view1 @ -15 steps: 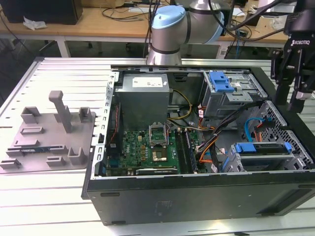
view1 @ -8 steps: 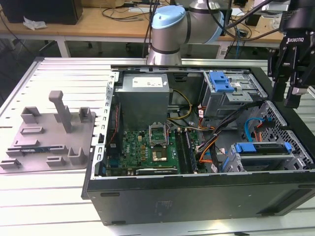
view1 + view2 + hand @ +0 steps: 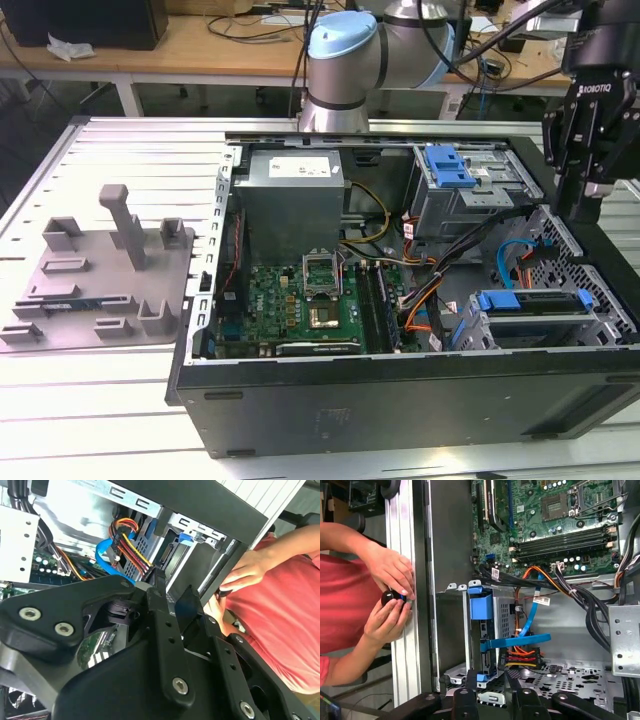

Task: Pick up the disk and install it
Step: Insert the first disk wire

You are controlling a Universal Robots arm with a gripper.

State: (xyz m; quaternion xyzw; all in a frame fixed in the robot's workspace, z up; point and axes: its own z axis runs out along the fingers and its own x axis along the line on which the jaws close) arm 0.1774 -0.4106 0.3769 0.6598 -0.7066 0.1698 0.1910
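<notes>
Hovering at 2 o'clock over the open black steel case (image 3: 400,395), the matte gripper (image 3: 577,208) has its fingers parted and empty. The disk (image 3: 530,302), framed in glossy blue plastic, sits in the perforated metal cage (image 3: 603,322) at 4 o'clock.

Gripper (image 3: 578,200) at the exterior view's upper right, cut by the frame's top edge, disk (image 3: 530,302) mostly hidden inside the drive cage (image 3: 600,320), only its blue carrier edge showing, person (image 3: 345,600) cropped in both wrist views, small black object (image 3: 388,598) between the hands (image 3: 387,570) unidentifiable
</notes>
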